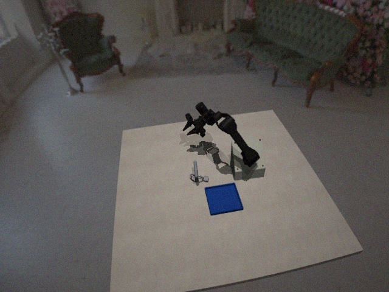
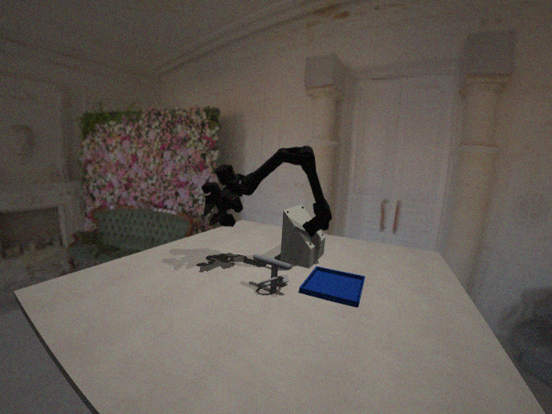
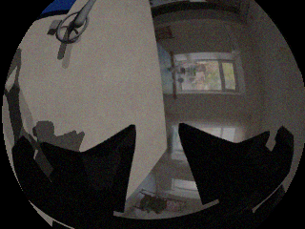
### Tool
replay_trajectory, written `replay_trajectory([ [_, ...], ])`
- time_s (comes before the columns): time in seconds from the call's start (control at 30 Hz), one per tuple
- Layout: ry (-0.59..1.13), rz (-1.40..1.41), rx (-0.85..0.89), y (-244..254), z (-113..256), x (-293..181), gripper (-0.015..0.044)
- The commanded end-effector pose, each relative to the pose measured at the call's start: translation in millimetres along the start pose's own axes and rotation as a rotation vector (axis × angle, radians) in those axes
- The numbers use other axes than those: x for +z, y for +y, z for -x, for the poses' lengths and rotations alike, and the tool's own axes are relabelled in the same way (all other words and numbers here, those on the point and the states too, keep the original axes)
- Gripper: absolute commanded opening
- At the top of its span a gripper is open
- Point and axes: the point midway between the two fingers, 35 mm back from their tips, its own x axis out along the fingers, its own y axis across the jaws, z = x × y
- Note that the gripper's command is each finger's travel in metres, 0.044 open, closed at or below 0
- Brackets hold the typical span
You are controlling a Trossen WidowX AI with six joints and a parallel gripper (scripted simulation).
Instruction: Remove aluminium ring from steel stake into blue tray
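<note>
Claw is held released in the air, ring is seen at the foot of the stake

The gripper is held well above the table. Its two fingers are kept partly apart, and nothing is grasped between them. By the black arm, the claw is carried away from the pale base, which is placed lower than the claw.

The aluminium ring is found lower than the claw and well apart from it. It is placed around the foot of the steel stake, under the cross-bar. Whether the ring is lying fully flat there cannot be told with certainty. The stake is stood upright, also below the level of the claw, and neither the stake nor the ring is touched by the fingers.

The blue tray is located farther from the claw than the stake, near the ring but apart from it. By the tray, the ring is not contained.
</note>
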Motion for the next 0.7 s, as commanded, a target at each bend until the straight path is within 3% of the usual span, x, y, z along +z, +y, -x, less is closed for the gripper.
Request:
replay_trajectory([
  [0.0,0.012,-0.066,0.02,3,-5,9,0.02],
  [0.67,0.06,-0.286,0.075,5,-22,46,0.02],
])
